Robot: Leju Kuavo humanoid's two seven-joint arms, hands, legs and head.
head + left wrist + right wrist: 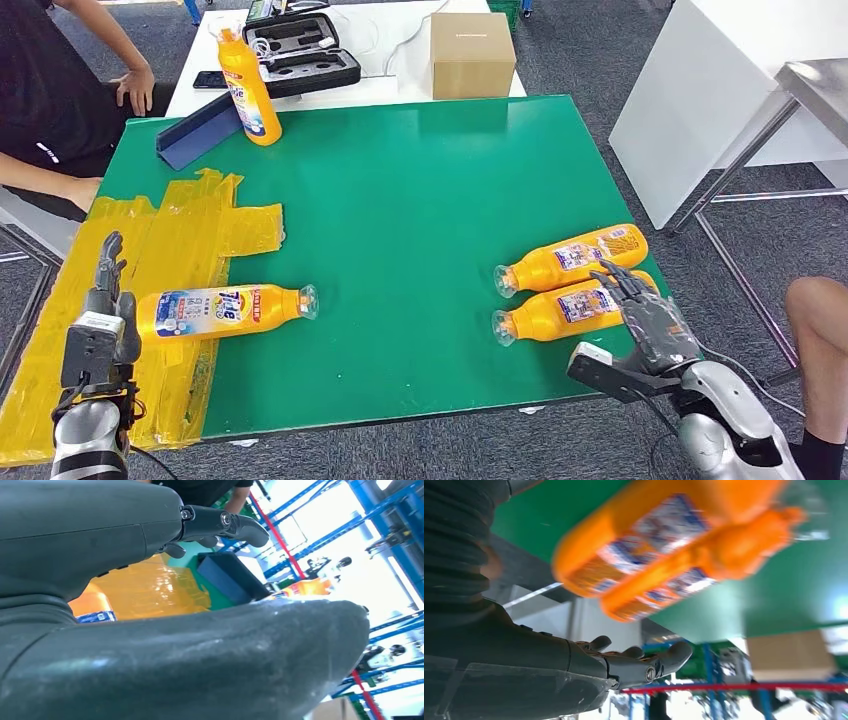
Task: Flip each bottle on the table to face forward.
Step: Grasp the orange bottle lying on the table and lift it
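Hovering open and empty at the table's right edge, right hand [640, 305] reached over nearer of two paired bottles [560, 310], long axes crosswise, caps leftward. Left hand [105, 300], open, empty, just beside third bottle [225, 308].
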